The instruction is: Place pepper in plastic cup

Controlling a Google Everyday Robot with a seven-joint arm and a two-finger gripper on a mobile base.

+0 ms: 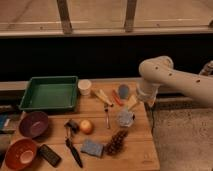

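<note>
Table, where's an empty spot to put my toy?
Bare wood lies right of the pine cone, at the table's near corner. The middle is crowded around the plastic cup; the gripper hangs at the back right.

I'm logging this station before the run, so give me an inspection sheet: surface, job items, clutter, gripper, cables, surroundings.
Surface: light wooden table, crowded.
Job's things: slim red pepper-like item lying near the back; clear plastic cup standing in front of it, apart from it.
Clutter: green rectangular tray, small white cup, purple bowl, orange bowl, round yellow-orange fruit, brown pine cone, blue sponge, black-handled tool.
Grippers: gripper at the end of the white arm, over the table's back right part, right of the pepper-like item.
Cables: dark cable hanging by the table's right edge.
Surroundings: dark wall behind; speckled floor at right.
</note>
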